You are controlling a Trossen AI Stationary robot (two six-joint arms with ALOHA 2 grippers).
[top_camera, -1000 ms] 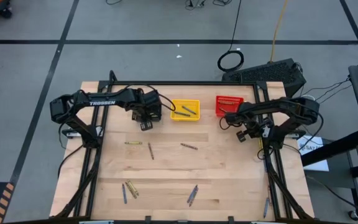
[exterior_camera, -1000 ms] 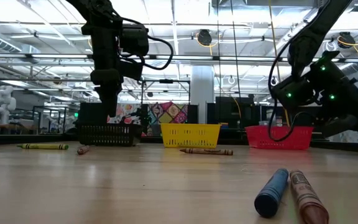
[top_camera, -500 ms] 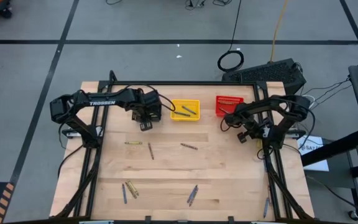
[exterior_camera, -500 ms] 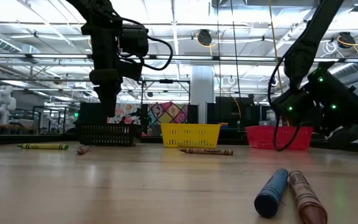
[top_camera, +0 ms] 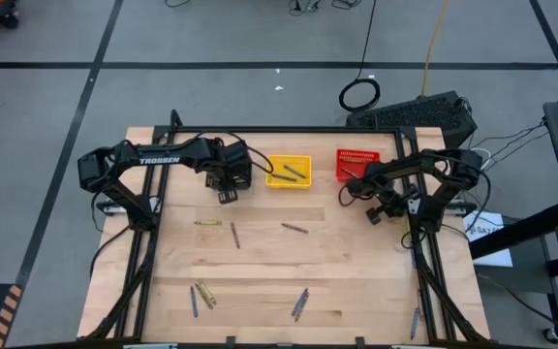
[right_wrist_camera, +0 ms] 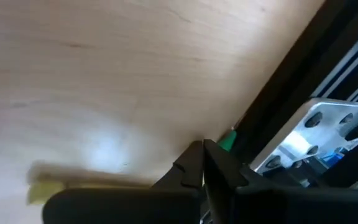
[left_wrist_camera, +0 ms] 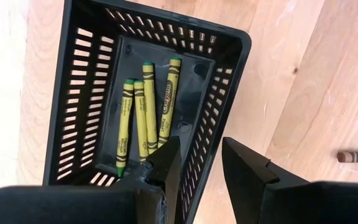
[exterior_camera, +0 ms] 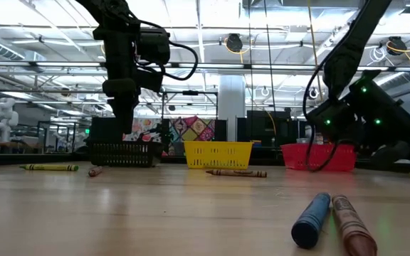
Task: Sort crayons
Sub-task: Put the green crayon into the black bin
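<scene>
**One olive-yellow crayon beside the shut right gripper**

The right gripper [right_wrist_camera: 202, 163], fingers pressed together and empty, hangs low at the bench's [top_camera: 260, 262] right edge; the crayon [right_wrist_camera: 48, 190] lies flat just beside it. The left gripper [left_wrist_camera: 201, 165], open and empty, hovers over the black basket [left_wrist_camera: 79, 37]. Since a second ago, the right arm has swung slightly inward.
</scene>
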